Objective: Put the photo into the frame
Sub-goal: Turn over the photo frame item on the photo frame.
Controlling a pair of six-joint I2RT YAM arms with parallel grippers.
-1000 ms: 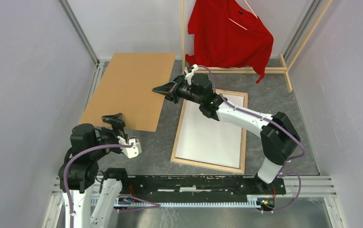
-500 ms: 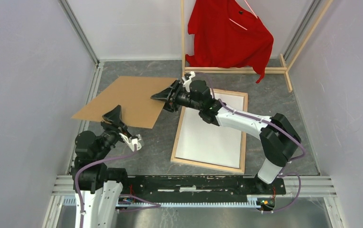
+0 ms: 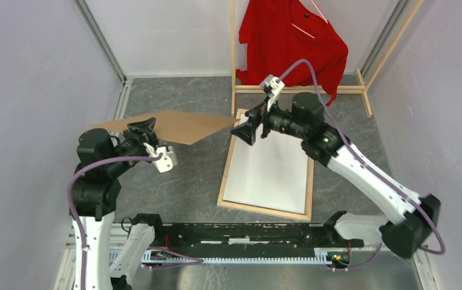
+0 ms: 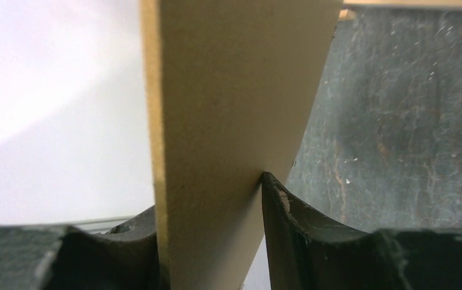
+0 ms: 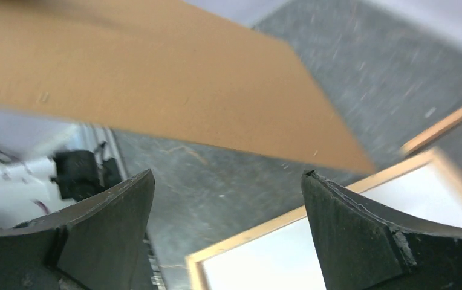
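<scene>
The frame [image 3: 225, 175] lies flat on the grey table with its bare-wood side up. The white rectangle [image 3: 271, 166] inside it looks like the photo's plain back; no dark picture side shows. A brown backing board [image 3: 174, 125] hangs tilted above the table, left of the frame. My left gripper [image 3: 146, 130] is shut on the board's left edge; the left wrist view shows the board [image 4: 228, 109] pinched between the fingers [image 4: 295, 223]. My right gripper [image 3: 248, 128] hovers open over the frame's top-left corner [image 5: 259, 232], beside the board's right corner [image 5: 156, 78], holding nothing.
A red shirt [image 3: 292, 42] hangs on a tall wooden rack [image 3: 233, 48] at the back, just behind the frame. Grey walls close in on both sides. A black rail [image 3: 247, 232] with the arm bases runs along the near edge.
My right gripper opened, let go of the board's right corner and drew back over the frame. My left gripper closed on the board's left edge while it was already in the air.
</scene>
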